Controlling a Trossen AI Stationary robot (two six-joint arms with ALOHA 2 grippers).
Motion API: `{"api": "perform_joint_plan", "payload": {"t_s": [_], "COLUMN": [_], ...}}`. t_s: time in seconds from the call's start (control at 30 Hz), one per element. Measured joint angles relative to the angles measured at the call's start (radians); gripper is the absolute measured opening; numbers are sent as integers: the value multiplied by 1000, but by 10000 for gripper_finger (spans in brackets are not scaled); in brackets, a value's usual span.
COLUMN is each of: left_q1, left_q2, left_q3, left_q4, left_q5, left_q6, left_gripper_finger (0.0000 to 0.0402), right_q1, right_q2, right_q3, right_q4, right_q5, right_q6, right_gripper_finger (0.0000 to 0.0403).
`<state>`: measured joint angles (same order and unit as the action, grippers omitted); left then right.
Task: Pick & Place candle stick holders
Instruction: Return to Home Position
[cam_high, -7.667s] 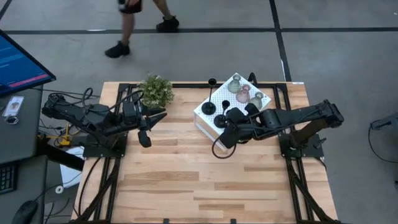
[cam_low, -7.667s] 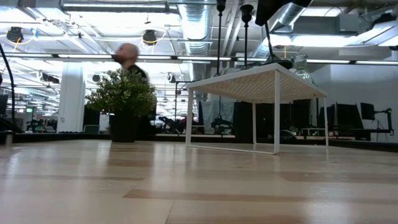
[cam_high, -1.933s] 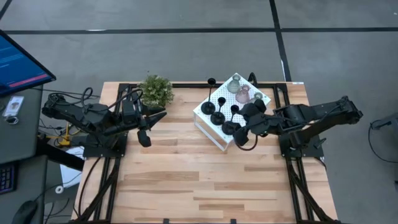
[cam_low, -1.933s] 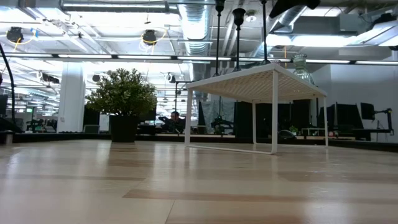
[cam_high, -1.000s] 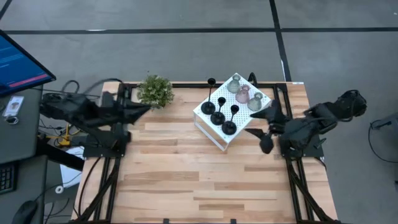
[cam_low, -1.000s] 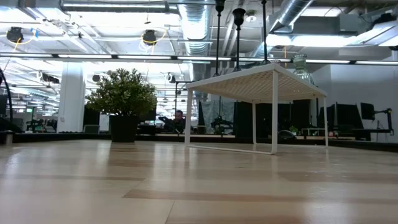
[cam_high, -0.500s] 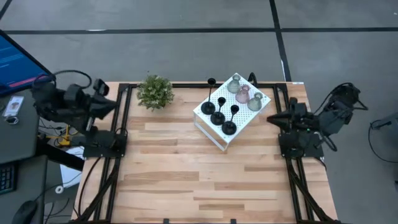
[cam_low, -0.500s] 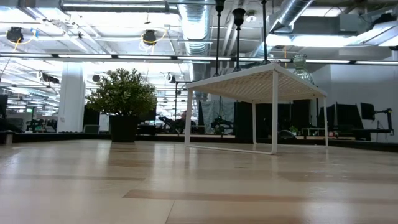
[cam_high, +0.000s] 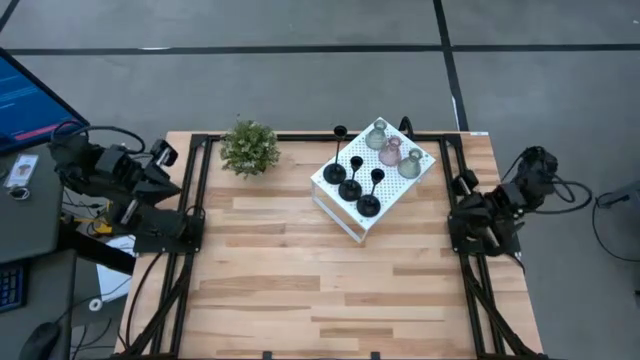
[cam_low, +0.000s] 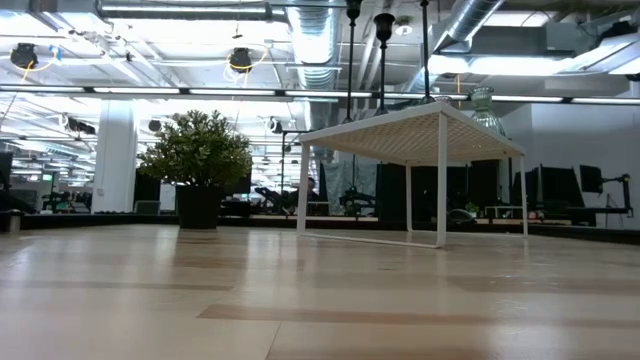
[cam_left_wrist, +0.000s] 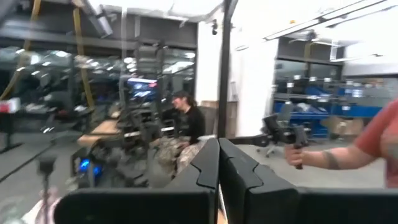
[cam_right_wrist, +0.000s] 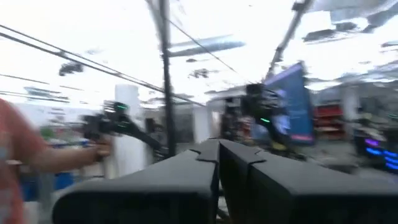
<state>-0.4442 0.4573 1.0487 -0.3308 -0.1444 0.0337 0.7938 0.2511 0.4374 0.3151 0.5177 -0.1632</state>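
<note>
Several candle stick holders stand on top of the white perforated box (cam_high: 345, 205) at the table's far middle: three black ones (cam_high: 351, 189) on round bases along its near-left side, and three glass ones (cam_high: 391, 149), two greenish-grey and one pink, on its far-right side. My left gripper (cam_left_wrist: 218, 152) is folded back over the left arm's base at the table's left edge, shut and holding nothing. My right gripper (cam_right_wrist: 218, 154) is folded back over the right arm's base at the table's right edge, shut and holding nothing. Both wrist views look out into the room.
A green potted plant (cam_high: 248, 147) stands at the table's far left. The wooden table top (cam_high: 320, 290) stretches out in front of the box. In the wrist views a person's arm (cam_left_wrist: 364, 148) shows in the room beyond. A monitor and desk stand left of the table.
Both arms have drawn back from over the table, the left toward the left edge, the right toward the right edge, folding up over their bases. My right gripper is shut, as before. The right-hand black holder, tilted at my right gripper before, now stands upright on the box, and the box has stayed where it was.
</note>
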Motion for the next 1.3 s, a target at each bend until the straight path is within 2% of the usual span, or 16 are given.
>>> {"api": "perform_joint_plan", "payload": {"t_s": [0.13, 0.33, 0.53, 0.8, 0.87, 1.13, 1.3], "left_q1": [0, 0, 0, 0, 0, 0, 0], "left_q2": [-11, -72, -217, -446, -455, -456, -456], "left_q3": [-66, -212, -349, -501, -521, -591, -671], "left_q4": [1, 33, 116, 153, 183, 168, 167], "left_q5": [-96, -124, -145, -178, -202, -219, -244], "left_q6": [-42, -126, -189, -204, -203, -206, -192], "left_gripper_finger": [5, 4, 6, 6, 7, 7, 4], "right_q1": [-37, -88, -121, -163, -170, -174, -173], "right_q2": [-37, -114, -249, -247, -247, -244, -245], "right_q3": [-74, -163, -284, -426, -430, -430, -430], "right_q4": [16, 7, 18, 71, 88, -52, -240], "right_q5": [86, 82, 85, 92, 85, 82, 83], "right_q6": [15, 95, 151, 274, 297, 337, 542], "right_gripper_finger": [1, 0, 0, 0, 0, 0, 0]}}
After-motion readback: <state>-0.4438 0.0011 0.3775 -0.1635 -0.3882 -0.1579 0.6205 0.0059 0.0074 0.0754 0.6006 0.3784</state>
